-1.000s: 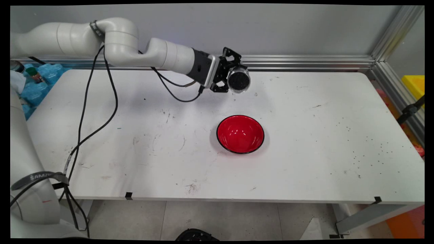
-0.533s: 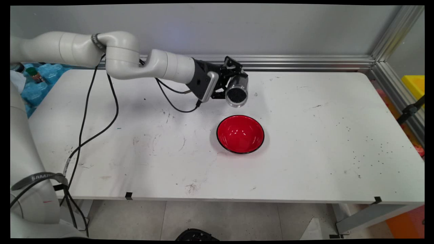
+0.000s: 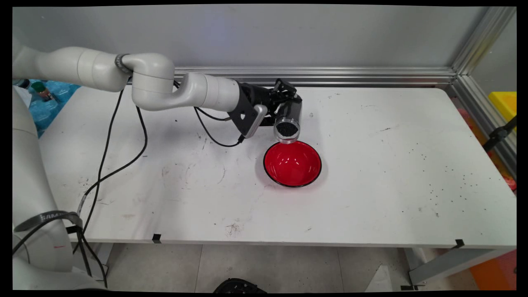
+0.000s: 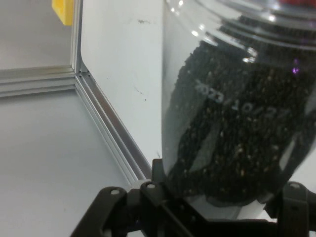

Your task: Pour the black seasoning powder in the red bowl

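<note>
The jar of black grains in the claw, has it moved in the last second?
Yes. The jar of black grains has dropped and tipped, its mouth now just above the far rim of the red bowl, which stayed put.

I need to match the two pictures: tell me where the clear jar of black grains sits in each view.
Main view: the jar is in the gripper, tilted mouth-down over the red bowl's far rim.
Hand view: the jar fills the right half, between the fingers.
Shared landmark: the aluminium rail along the table's far edge.
</note>
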